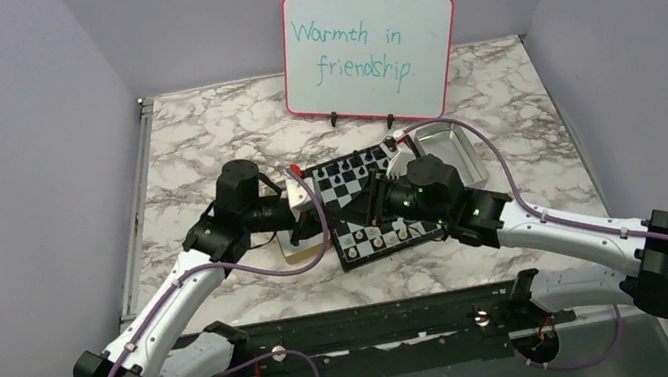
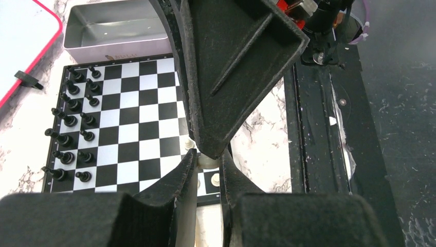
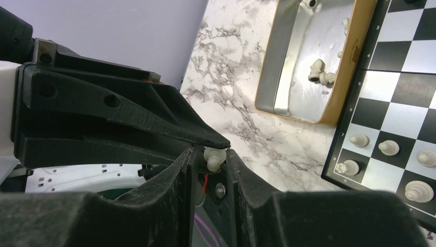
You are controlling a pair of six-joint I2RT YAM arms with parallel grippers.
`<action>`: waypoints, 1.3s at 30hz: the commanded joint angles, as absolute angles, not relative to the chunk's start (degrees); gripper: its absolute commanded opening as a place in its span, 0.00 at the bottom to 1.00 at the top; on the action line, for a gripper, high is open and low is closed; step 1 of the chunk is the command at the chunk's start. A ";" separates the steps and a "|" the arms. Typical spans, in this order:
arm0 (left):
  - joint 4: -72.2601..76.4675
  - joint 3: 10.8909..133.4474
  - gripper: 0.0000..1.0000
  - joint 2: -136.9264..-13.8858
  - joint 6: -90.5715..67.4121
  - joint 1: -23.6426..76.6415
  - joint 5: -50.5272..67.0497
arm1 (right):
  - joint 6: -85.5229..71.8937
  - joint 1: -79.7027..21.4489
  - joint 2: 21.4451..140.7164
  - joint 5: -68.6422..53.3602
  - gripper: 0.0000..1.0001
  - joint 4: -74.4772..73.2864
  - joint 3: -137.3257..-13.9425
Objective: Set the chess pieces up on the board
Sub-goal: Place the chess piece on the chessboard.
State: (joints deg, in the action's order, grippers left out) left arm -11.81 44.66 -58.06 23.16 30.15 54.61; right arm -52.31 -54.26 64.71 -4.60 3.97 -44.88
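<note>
1. Just at the left near corner of the board [image 1: 342,187], one cream piece [image 2: 206,161] hangs in the air between both grippers, clear of the squares.
2. The left gripper [image 2: 207,163] reaches in from the left, and its two fingers are pressed together on that cream piece, one on each side.
3. The right gripper [image 3: 209,154] comes in from the right, tip to tip with the left one. Its fingers bracket the same piece. One finger seems to touch it and a thin dark gap shows on the other side, so I cannot tell whether they actually grip it.
4. The board is black-and-white chequered and lies flat in the middle of the marble table [image 1: 202,149], under both wrists.
5. Black pieces [image 2: 72,118] stand upright in two rows along the far edge of the board.
6. Several cream pieces on the board [image 3: 388,148] stand on squares along its near edge. How many there are I cannot tell, as the arms cover part of that side.
7. A tan box [image 3: 343,92] with a silvery inside sits just beside the left edge of the board, and a few loose cream pieces [image 3: 320,71] lie in it on their sides.
8. A silver tray [image 2: 115,46] sits just off the far right corner of the board.
9. Behind it all, a red-rimmed whiteboard [image 1: 367,41] stands at the far side with "Warmth in friendship." written on it.
</note>
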 commanded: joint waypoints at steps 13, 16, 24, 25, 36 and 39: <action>-10.12 41.92 0.55 -56.34 22.02 30.59 48.86 | -48.90 -54.02 64.05 -2.91 0.04 0.70 -44.50; -8.67 40.91 0.97 -56.84 20.60 30.61 47.81 | -45.21 -53.92 63.49 1.80 0.04 -4.41 -45.91; -8.17 40.07 0.99 -57.20 17.68 30.66 39.61 | -37.76 -53.96 61.59 13.42 0.05 -12.56 -48.43; -7.67 39.74 0.99 -56.98 16.10 30.63 37.24 | -36.90 -53.96 61.89 14.33 0.05 -13.29 -48.65; -18.11 46.59 0.99 -61.95 -7.72 29.83 11.28 | -31.55 -53.88 69.36 20.83 0.05 -16.50 -50.31; -20.45 47.31 0.99 -63.94 -8.08 29.73 10.67 | -30.64 -53.71 72.08 21.37 0.05 -16.65 -50.70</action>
